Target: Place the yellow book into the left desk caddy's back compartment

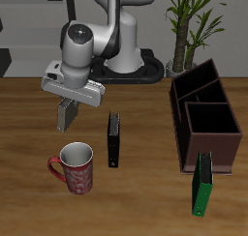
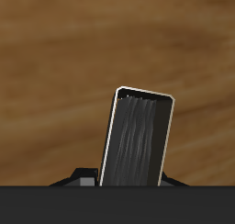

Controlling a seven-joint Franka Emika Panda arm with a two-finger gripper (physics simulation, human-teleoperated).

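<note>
The gripper [image 1: 67, 112] hangs above the wooden table [image 1: 29, 124], over the half of the bench away from the caddy and roughly midway between its back and front edges, and its 2 fingers are closed on the yellow book [image 1: 67, 115], which is lifted clear of the surface. In the wrist view the yellow book [image 2: 138, 138] stands up from between the jaws, slightly tilted, showing dark grey striped page edges inside a pale tan cover with rounded corners, with only bare wood grain behind it. Below the gripper, nearer the front edge, a red mug [image 1: 76, 168] with a patterned side and a handle sits upright on the table. Just beside the mug, toward the middle of the bench, the black book [image 1: 114, 140] stands on edge, its thin side running front to back. The left desk caddy [image 1: 205, 124] sits well apart from the gripper near the opposite side edge of the bench, a dark brown organizer with a lower square bin toward the front. Its back compartment [image 1: 195, 86], bounded by tall slanted walls, lies toward the back edge and shows nothing inside from this angle. The green book [image 1: 202, 184] stands on edge at the caddy's front, touching or just beside it, close to the front corner of the bench. Beyond the back edge, a potted plant [image 1: 190, 22] stands beside the robot's white base [image 1: 126, 58].
</note>
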